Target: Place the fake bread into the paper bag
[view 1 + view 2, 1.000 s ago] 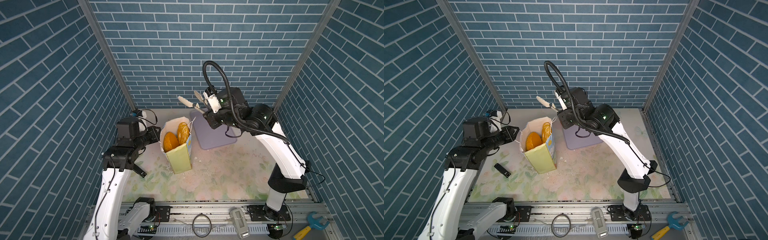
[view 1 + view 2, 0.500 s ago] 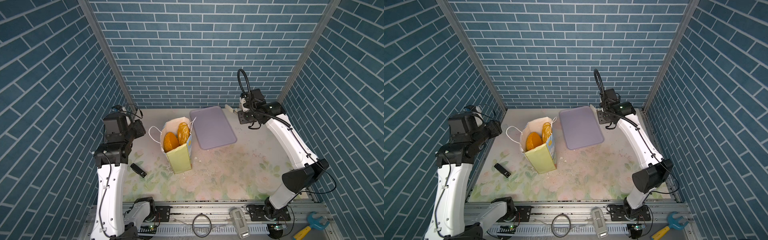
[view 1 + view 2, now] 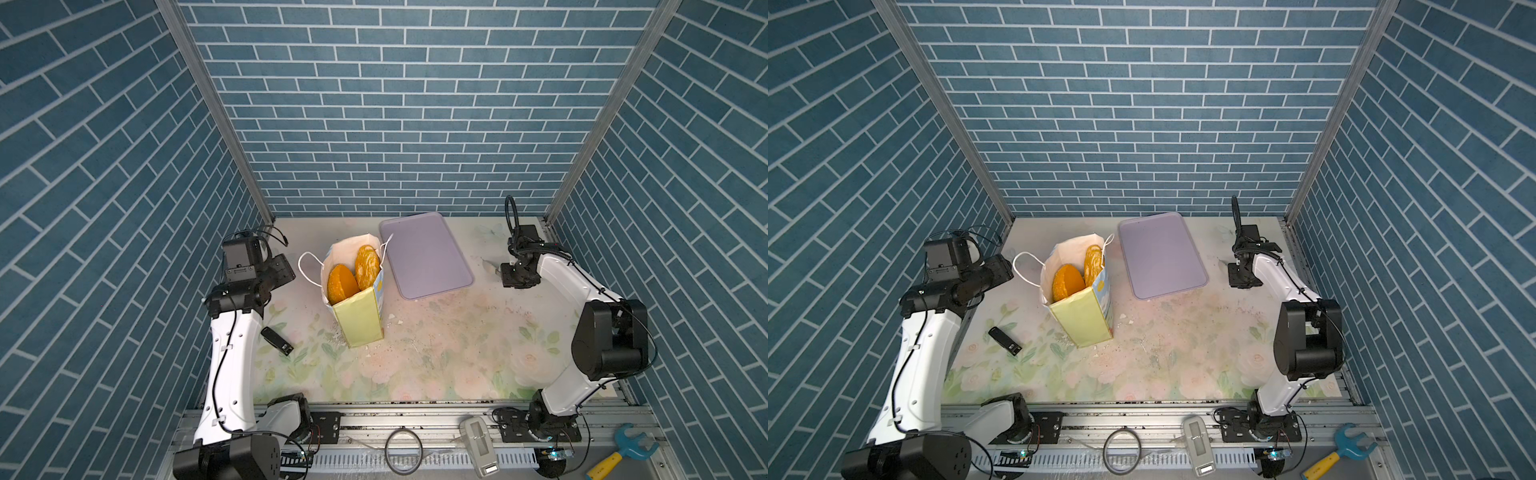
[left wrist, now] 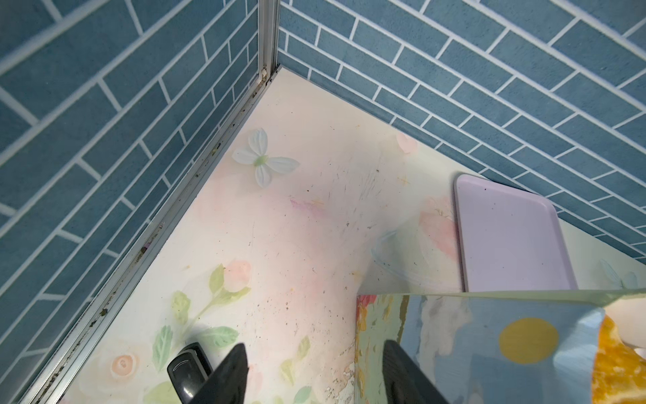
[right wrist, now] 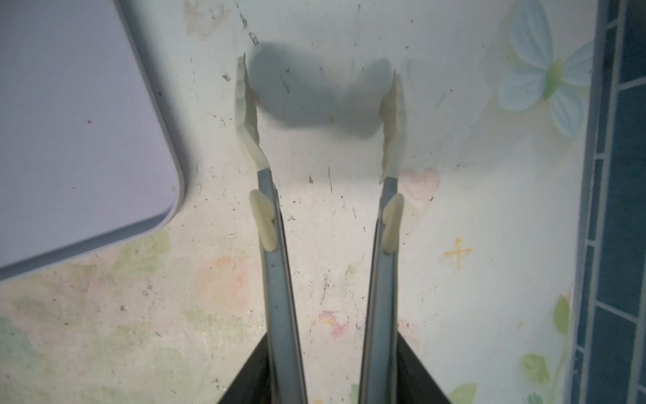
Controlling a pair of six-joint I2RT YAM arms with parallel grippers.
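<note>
The paper bag (image 3: 359, 324) (image 3: 1081, 320) stands upright left of the table's middle, its mouth open. Two pieces of fake bread show inside it, an orange loaf (image 3: 341, 284) (image 3: 1067, 282) and a ridged one (image 3: 367, 266) (image 3: 1093, 262). My left gripper (image 4: 314, 346) (image 3: 282, 270) hangs open and empty just left of the bag (image 4: 472, 335), clear of its white cord handle. My right gripper (image 5: 332, 349) (image 3: 517, 276) is low at the far right, shut on metal tongs (image 5: 276, 280). The tongs' cream tips stand apart with nothing between them.
An empty lavender tray (image 3: 424, 253) (image 3: 1160, 253) (image 5: 70, 122) lies behind and right of the bag. A small black device (image 3: 276, 340) (image 4: 187, 367) lies on the floral mat by the left arm. Brick walls close in three sides. Tools lie on the front rail.
The right arm swung from above the bag out to the far right and came down near the table. The left gripper drew back from the bag and opened.
</note>
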